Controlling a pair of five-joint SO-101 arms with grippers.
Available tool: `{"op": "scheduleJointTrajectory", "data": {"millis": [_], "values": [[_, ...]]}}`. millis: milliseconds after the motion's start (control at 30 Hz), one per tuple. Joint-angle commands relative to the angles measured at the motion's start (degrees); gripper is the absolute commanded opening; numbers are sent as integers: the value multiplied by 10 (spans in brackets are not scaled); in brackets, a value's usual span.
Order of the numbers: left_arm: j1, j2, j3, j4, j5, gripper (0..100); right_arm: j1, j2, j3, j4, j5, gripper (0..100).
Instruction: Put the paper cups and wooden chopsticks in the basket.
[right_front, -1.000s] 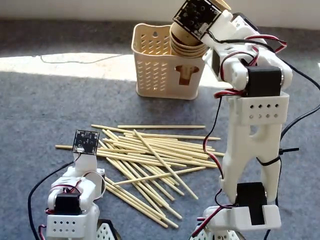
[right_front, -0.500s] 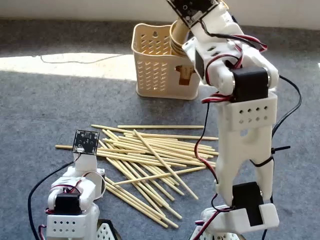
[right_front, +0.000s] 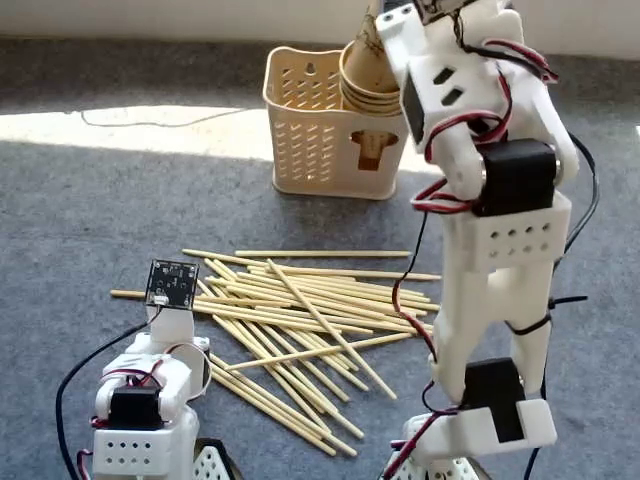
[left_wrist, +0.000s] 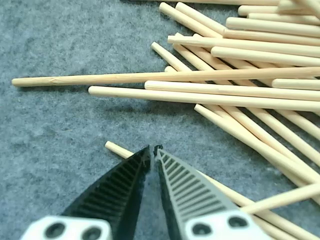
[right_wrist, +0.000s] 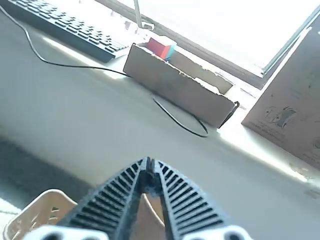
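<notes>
Chiefly, the danger lies at the basket (right_front: 315, 140) rim. The stack of paper cups (right_front: 368, 72) rests tilted in the basket's 2 o'clock corner in the high view, partly above the rim, and whether it touches the rim cannot be told. Knocked there, the stack could tip out onto the grey mat. Because the cups are only nested, a knock could also split them apart. The hold itself looks thin, so a slip is possible.

The right gripper (right_wrist: 148, 167) has its jaws pressed together at the tips, with a brown strip between them lower down. It holds nothing and is raised clear of the cups.

The left gripper (left_wrist: 151, 150) sits low at the pile's 8 o'clock edge. Its jaws are nearly together and hold nothing, and their tips are just over the end of one stick (left_wrist: 114, 147).

The wooden chopsticks (right_front: 310, 300) lie scattered on the mat at 6 o'clock from the basket, none yet inside it.
</notes>
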Motion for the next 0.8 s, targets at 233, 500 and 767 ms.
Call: {"op": "scheduleJointTrajectory", "data": {"millis": [233,500,767], "values": [[9,0,11,4,-1,35,25,100,2,-37,-25,5],[9,0,11,4,-1,35,-43,99,-3,143,-23,5],[9,0,11,4,-1,35,-45,96,-47,141,-22,5]]}}
